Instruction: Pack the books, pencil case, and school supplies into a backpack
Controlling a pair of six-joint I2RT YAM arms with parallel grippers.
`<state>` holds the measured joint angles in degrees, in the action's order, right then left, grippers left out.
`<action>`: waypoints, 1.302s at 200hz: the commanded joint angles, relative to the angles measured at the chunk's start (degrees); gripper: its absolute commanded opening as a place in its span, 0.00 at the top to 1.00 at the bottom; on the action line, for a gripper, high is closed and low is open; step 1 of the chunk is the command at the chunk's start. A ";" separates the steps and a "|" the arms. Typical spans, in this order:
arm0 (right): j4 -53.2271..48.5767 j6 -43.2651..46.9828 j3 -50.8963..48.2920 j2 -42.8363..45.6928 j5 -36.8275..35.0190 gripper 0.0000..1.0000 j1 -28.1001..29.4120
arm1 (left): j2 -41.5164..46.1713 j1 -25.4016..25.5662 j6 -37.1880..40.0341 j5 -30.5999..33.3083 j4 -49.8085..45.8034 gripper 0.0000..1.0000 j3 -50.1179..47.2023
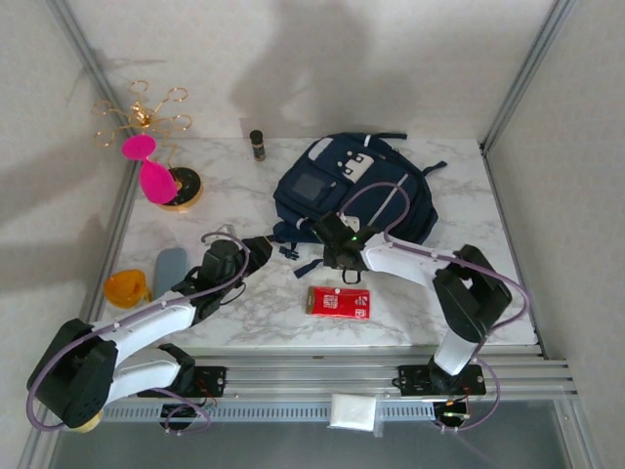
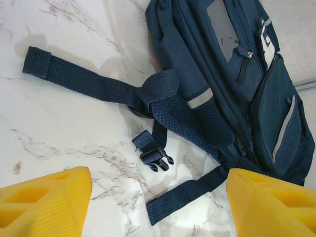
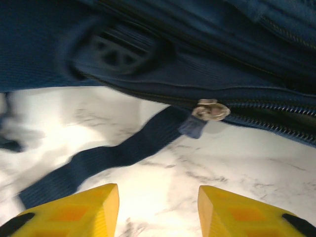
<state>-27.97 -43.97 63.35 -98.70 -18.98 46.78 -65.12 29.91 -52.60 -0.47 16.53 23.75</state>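
Observation:
The navy backpack (image 1: 352, 186) lies flat at the back middle of the marble table, straps trailing toward me. My left gripper (image 1: 264, 244) hovers open at its lower left corner; in the left wrist view its yellow fingertips (image 2: 49, 202) stand wide apart over a loose strap (image 2: 187, 195) and a black buckle (image 2: 157, 159). My right gripper (image 1: 330, 230) is at the bag's near edge, open, with bare marble between the fingers (image 3: 158, 207). A metal zip pull (image 3: 210, 109) lies just ahead of it. A grey-blue oblong pouch (image 1: 169, 269), perhaps the pencil case, lies at the left. The books are out of view.
A flat red rectangle with a white label (image 1: 338, 301) lies near the front edge. An orange cup (image 1: 127, 288) sits far left. A pink object on a round stand (image 1: 156, 181), a gold wire holder (image 1: 142, 115) and a small dark bottle (image 1: 257, 145) stand at the back left.

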 commanded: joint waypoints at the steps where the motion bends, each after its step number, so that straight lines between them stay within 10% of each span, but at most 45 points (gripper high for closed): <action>1: -2.44 -1.56 2.76 -2.50 -6.43 0.56 -0.82 | -0.73 0.59 -0.47 -0.94 1.71 0.27 2.09; 92: 4.75 -0.36 4.15 -7.97 -8.97 0.57 -2.72 | -4.02 1.05 -0.68 -1.19 4.20 0.27 2.77; 260: 17.15 6.51 -11.38 5.69 6.01 1.00 -5.20 | -30.34 7.09 -9.66 -7.14 16.57 0.20 17.41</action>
<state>-12.62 -39.13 53.78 -95.53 -15.75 42.17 -89.82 36.47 -58.41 -4.95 28.58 36.32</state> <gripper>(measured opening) 0.105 0.792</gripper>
